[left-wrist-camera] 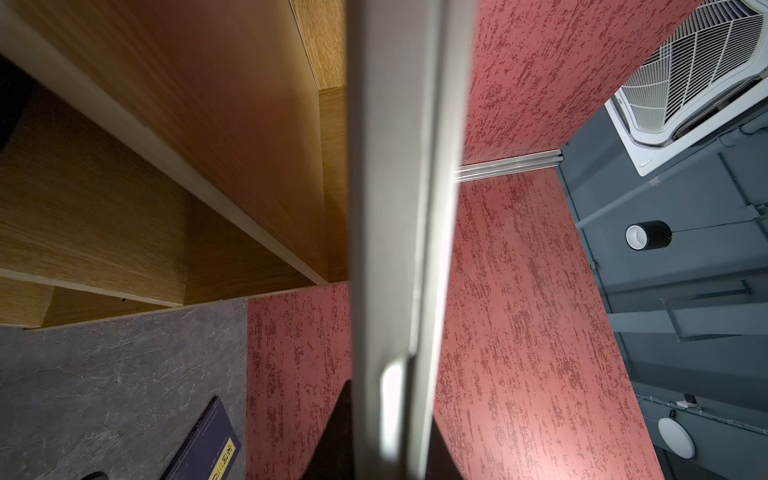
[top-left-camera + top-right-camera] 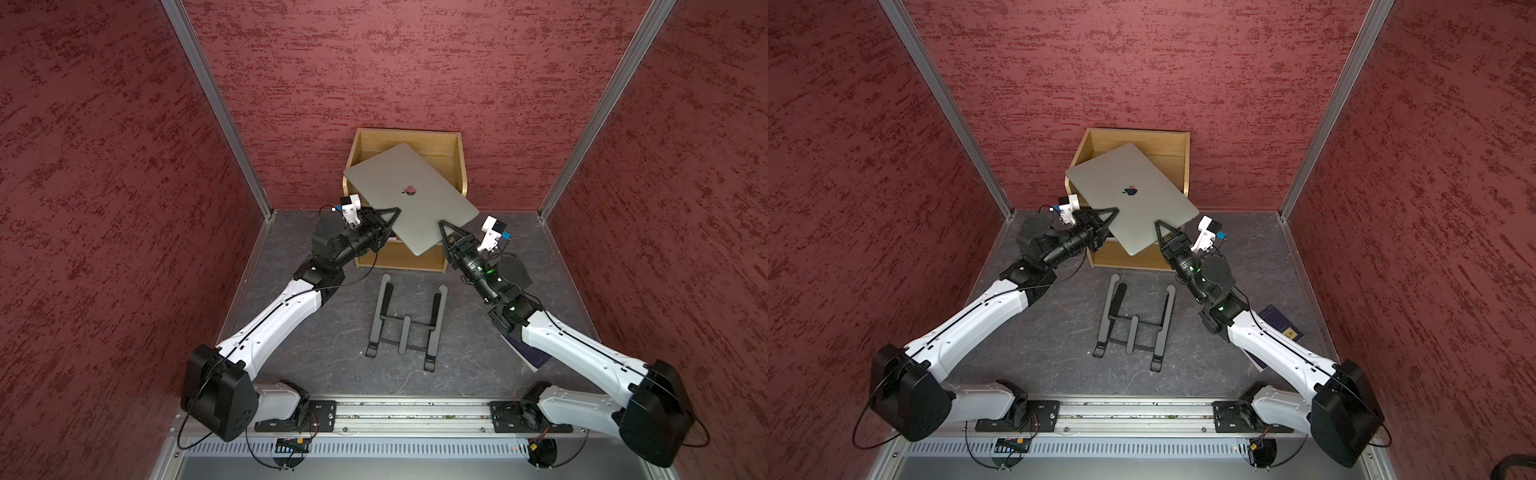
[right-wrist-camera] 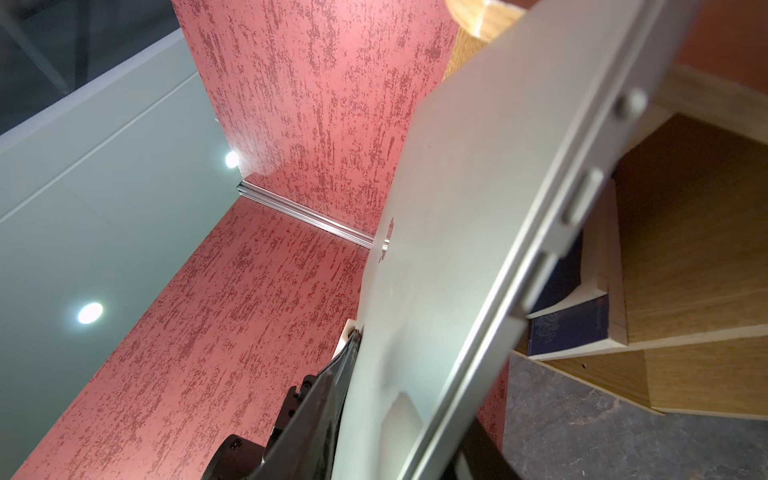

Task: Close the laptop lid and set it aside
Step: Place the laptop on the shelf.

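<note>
One laptop (image 2: 415, 203), long axis far-left to near-right; left end effector (image 2: 395, 212) clamps it; right end effector (image 2: 444, 225) astride (grip unclear).

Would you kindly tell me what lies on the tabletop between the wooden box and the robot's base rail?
The black folding stand lies there on the grey surface, as both top views show.

Light wooden box shelf (image 2: 454, 150); black folding stand (image 2: 405, 328), lying on grey stone-patterned tabletop (image 2: 328, 357) just before it; dark blue book (image 2: 1281, 326), rightward.
</note>
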You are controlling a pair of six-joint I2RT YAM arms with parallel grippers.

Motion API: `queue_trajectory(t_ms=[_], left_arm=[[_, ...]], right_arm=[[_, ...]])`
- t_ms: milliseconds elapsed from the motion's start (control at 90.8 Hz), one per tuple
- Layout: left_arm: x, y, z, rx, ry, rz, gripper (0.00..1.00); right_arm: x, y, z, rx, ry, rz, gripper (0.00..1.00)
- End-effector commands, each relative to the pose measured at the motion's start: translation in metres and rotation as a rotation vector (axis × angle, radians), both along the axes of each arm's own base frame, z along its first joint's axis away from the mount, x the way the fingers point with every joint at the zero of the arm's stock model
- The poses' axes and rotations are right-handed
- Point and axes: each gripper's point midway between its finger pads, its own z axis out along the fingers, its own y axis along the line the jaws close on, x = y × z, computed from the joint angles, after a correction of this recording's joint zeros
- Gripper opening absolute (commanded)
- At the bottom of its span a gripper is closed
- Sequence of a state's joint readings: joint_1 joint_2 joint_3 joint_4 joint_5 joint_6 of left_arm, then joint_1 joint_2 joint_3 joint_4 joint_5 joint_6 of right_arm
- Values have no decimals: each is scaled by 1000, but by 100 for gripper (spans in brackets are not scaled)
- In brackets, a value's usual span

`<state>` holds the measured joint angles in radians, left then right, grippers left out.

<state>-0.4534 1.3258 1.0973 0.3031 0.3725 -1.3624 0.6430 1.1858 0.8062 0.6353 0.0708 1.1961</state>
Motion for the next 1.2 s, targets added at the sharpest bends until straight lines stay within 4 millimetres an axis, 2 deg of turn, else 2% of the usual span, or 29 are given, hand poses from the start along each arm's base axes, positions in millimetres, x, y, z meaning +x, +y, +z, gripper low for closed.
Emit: queue_trajectory(t_ms=[0, 165, 320, 507, 804, 1003, 1190], left_arm=[[13, 11, 5, 3, 2, 25, 0], [16, 6, 6, -16, 19, -63, 0], [18, 10, 1, -8, 27, -90, 0], [16, 10, 7, 31, 20, -115, 0], [24, 20, -2, 51, 65, -139, 0], [30, 23, -2, 63, 68, -157, 0], [35, 29, -10, 53, 93, -168, 0]], right_arm=[[-14, -13, 49, 57, -143, -25, 45], [-13, -17, 43, 45, -129, -50, 47], [-14, -20, 39, 30, -123, -65, 47], [-15, -23, 30, 29, -105, -73, 48], [-22, -37, 30, 4, -98, -115, 52], [-17, -38, 16, 7, -52, -125, 54], [-7, -30, 12, 15, -25, -104, 54]])
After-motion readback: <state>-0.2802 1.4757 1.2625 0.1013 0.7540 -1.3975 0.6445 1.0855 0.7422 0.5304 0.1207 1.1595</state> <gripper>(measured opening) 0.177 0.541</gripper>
